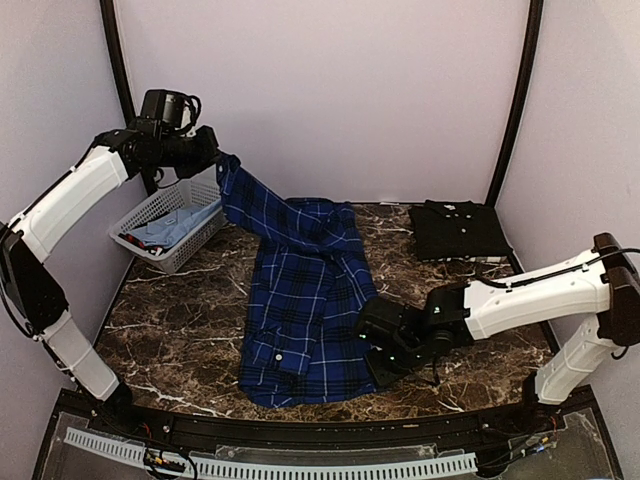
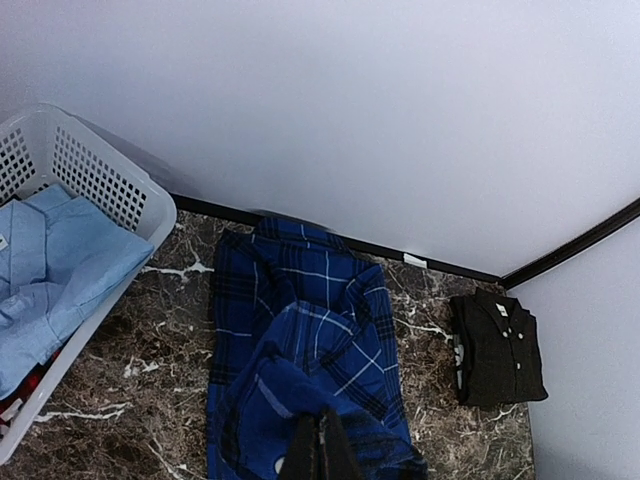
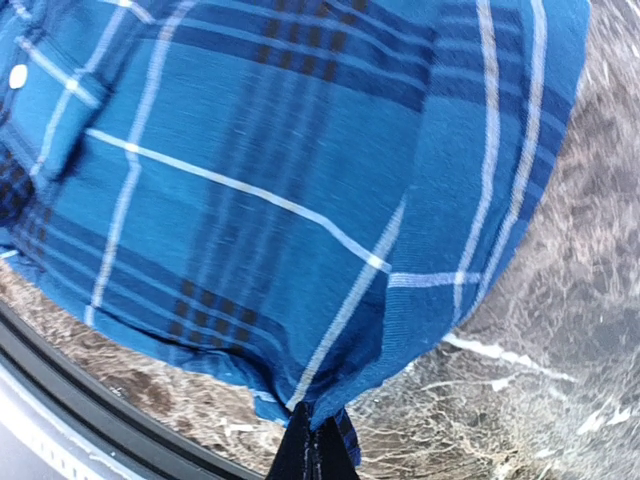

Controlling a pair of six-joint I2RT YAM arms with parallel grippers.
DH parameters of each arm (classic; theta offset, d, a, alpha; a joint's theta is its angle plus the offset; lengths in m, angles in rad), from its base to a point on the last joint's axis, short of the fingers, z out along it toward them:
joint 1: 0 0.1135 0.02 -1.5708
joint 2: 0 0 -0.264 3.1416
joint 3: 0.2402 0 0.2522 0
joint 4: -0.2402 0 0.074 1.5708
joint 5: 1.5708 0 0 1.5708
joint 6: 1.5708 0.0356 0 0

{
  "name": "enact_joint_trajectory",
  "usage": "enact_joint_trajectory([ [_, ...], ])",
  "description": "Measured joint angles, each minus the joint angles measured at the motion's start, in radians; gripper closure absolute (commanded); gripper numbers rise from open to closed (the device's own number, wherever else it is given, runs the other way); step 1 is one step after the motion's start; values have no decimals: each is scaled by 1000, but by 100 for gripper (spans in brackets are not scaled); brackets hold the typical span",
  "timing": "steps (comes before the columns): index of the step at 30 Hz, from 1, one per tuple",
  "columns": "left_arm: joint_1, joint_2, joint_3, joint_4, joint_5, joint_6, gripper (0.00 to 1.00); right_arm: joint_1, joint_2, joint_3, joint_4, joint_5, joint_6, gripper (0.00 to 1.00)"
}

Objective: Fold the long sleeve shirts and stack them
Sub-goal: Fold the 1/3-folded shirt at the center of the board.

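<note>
plaid shirt (image 1: 300, 300), pinched by raised left hand (image 2: 318, 450), by low right hand (image 3: 306, 455)

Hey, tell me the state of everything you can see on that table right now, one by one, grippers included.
plaid shirt: unfolded, mostly lying flat, one sleeve lifted.
black shirt: folded, lying at the far right.
basket: holds a crumpled light blue shirt.
left gripper: shut on the plaid shirt's raised sleeve.
right gripper: shut on the plaid shirt's edge, down low.

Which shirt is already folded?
The black shirt at the far right, a compact rectangle; the plaid shirt is spread out, the light blue shirt crumpled in the basket.
</note>
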State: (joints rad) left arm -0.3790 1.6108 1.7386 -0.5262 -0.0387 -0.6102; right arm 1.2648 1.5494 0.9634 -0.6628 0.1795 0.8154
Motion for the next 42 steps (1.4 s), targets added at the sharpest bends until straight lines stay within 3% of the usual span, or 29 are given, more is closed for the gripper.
enact_joint_trajectory([
  [19,23,81,210,38,1,105,100,0,178,209,51,-171,-198,100],
  [32,40,110,212,38,-4,129,100,-38,222,271,105,-363,-237,98],
  [42,45,114,219,38,-4,136,100,-81,288,399,91,-419,-261,96],
])
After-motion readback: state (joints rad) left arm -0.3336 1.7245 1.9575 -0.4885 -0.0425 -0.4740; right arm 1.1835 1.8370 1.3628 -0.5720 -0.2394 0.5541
